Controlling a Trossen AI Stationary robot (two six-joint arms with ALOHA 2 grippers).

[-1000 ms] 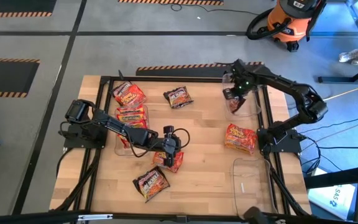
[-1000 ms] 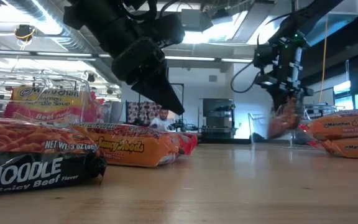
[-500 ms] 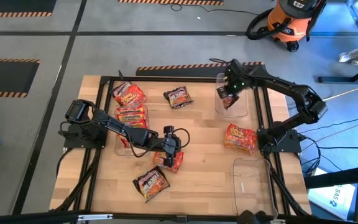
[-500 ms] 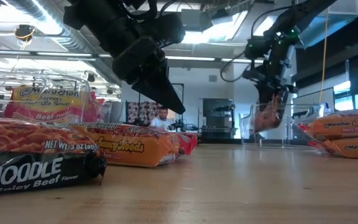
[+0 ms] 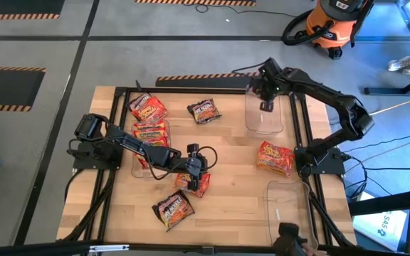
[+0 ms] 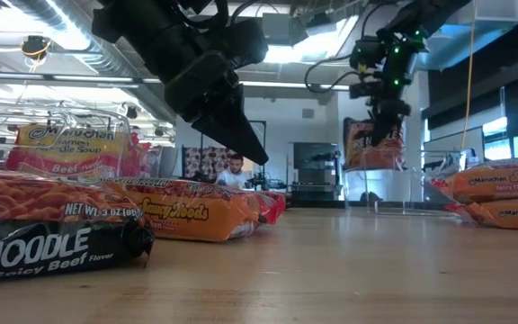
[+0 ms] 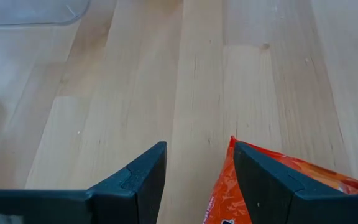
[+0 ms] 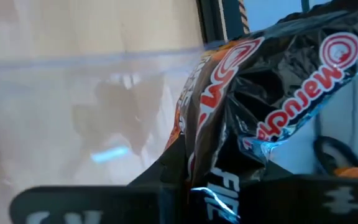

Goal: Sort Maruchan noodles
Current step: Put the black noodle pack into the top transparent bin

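My right gripper is shut on a dark maroon noodle packet, held in the air over the far clear bin. My left gripper is open, hovering just above an orange-red packet that lies flat mid-table. Other packets lie flat: a red-and-yellow one, a dark one, a dark one, two stacked orange ones. More lie in the left bin. My right gripper pinches the maroon packet between its two fingers at the packet's upper edge, coming from above. The packet is lifted clear and hangs below the fingers, above the bin's floor.
A second clear bin stands at the near right corner. The black frame rails run along the table's edges. Bare wood lies between the left gripper and the stacked packets. A person shows in the room behind.
My right gripper has risen and moved toward the table's far left, drawing the maroon packet up out of the far bin until it hangs clear above it. The bin has shifted a little toward the left. My left arm has kept still.
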